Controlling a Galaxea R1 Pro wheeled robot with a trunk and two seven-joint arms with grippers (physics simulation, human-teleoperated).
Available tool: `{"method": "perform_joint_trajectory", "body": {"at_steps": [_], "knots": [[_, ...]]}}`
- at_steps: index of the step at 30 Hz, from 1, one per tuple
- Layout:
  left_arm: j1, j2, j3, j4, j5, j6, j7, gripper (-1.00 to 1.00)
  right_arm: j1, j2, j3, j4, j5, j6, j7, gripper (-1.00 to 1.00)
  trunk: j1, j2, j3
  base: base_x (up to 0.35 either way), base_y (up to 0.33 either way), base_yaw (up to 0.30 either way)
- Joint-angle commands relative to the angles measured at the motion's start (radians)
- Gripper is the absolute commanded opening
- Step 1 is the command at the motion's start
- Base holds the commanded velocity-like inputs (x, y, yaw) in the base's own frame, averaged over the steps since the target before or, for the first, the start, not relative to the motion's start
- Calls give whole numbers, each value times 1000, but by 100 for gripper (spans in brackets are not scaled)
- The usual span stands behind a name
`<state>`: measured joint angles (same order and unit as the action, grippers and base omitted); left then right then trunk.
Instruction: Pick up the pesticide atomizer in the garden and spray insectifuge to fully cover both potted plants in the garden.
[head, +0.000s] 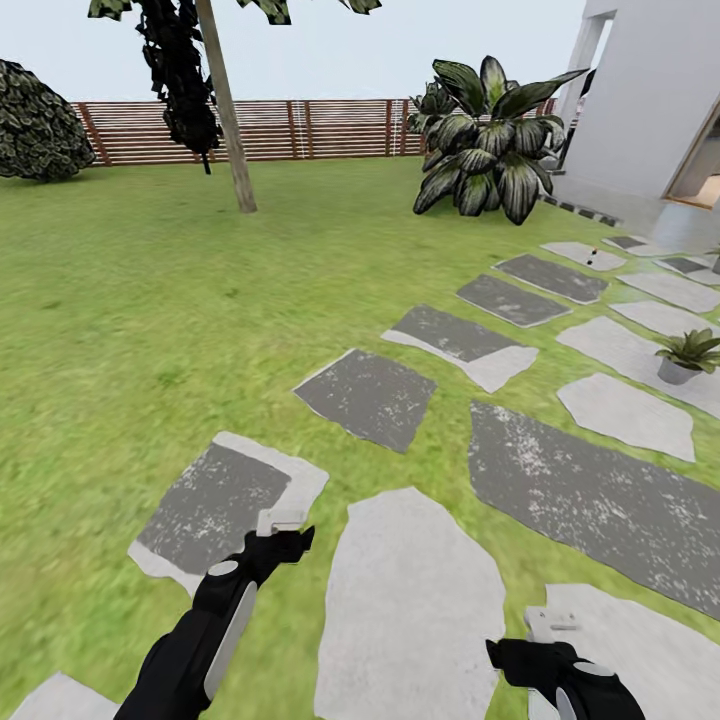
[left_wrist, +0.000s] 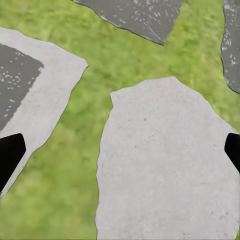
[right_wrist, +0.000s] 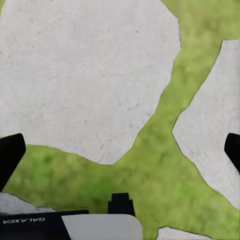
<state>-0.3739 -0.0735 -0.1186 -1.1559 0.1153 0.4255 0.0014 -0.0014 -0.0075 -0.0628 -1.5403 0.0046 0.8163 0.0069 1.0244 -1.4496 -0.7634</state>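
Two black robot arms reach out low over a garden path, the left gripper (head: 280, 528) hanging above the edge of a dark-and-pale stepping stone (head: 215, 510) and the right gripper (head: 550, 630) over a pale slab (head: 640, 650) at the bottom right of the head view. Both wrist views show dark fingertips (left_wrist: 10, 155) set wide apart at the frame's edges with nothing between them, so each gripper stands open and empty: beneath the left one lies a pale grey stone (left_wrist: 160, 165) ringed by grass, beneath the right one another pale stone (right_wrist: 85, 75) and a strip of lawn (right_wrist: 150, 175). Ahead, irregular grey stepping stones (head: 370, 395) run diagonally across the green lawn (head: 150, 300) toward the upper right. One potted plant (head: 688, 355), a low rosette of pointed olive-green leaves in a small grey pot, sits on a pale stone near the right edge of the head view, well apart from both grippers. Farther on, a large striped-leaf plant (head: 490, 140) stands beside the grey paving in front of a pale building wall (head: 650, 90). A slim tree trunk (head: 228, 110) rises from the grass at mid-distance, a dark round bush (head: 35, 125) sits at far left, and a brown slatted wooden fence (head: 300, 128) closes off the garden at the back.
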Motion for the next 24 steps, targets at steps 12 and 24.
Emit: {"method": "perform_joint_trajectory", "body": {"at_steps": [12,24], "knots": [[0,0,0,-1,9,6,0,100,0,0,0,-1,1,4,1,100,1,0,-1,340,0,0],[0,0,0,-1,9,6,0,100,0,0,0,-1,0,4,1,100,1,0,-1,340,0,0]]}}
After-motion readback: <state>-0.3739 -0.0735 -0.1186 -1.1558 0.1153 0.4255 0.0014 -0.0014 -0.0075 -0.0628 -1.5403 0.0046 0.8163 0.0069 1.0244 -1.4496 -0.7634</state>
